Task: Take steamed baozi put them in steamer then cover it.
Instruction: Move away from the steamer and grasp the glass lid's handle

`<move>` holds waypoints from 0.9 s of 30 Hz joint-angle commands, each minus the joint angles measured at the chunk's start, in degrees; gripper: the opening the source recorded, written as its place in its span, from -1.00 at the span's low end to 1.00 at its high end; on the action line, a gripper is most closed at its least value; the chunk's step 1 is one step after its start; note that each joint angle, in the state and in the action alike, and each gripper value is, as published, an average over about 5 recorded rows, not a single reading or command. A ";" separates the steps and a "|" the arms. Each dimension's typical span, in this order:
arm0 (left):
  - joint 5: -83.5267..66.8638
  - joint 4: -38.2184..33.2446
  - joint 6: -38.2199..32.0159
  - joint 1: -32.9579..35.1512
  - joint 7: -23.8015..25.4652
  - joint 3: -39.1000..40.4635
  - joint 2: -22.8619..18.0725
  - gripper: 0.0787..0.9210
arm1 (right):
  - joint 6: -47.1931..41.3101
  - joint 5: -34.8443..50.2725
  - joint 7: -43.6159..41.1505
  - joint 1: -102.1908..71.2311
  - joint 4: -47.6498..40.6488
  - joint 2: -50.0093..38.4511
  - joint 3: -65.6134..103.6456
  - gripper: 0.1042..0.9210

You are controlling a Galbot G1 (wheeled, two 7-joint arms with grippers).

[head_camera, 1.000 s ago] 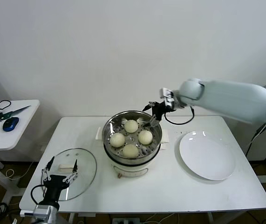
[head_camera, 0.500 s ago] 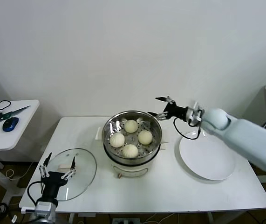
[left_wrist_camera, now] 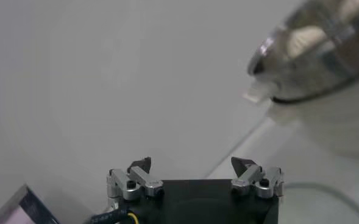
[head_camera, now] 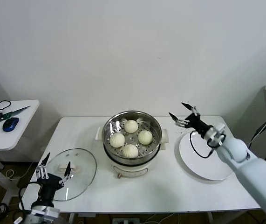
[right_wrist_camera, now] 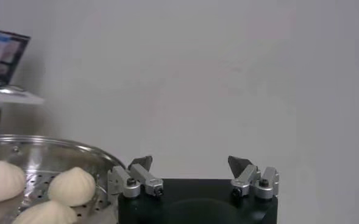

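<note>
Four cream-white baozi (head_camera: 131, 138) lie inside the steel steamer (head_camera: 109, 122) on its white pot base at the table's middle; three of them show in the right wrist view (right_wrist_camera: 71, 185). The glass cover (head_camera: 79, 173) with its white handle lies flat on the table at the front left. My left gripper (head_camera: 54, 169) is open and empty, raised above the cover's near-left edge. My right gripper (head_camera: 180, 113) is open and empty, raised to the right of the steamer, over the far edge of the white plate. The steamer also shows in the left wrist view (left_wrist_camera: 325, 49).
A flat white plate (head_camera: 206, 156) lies on the table's right side. A small side table (head_camera: 11, 122) at the far left holds a blue mouse (head_camera: 10, 123) and cables. The white wall stands behind the table.
My right gripper has drawn back from the steamer's far rim to the right, now over the plate's edge. My left gripper has stayed nearly in place at the cover. The baozi have not moved.
</note>
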 commanded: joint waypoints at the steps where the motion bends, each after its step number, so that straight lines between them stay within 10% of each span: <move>1: 44.13 4.45 2.08 1.21 -0.28 1.76 1.88 0.77 | -2.25 -7.34 1.76 -24.84 6.69 8.16 25.33 0.76; 27: 43.29 29.01 4.03 -16.04 -9.64 5.09 2.78 0.77 | -0.75 -15.89 1.68 -26.54 2.00 14.44 25.45 0.76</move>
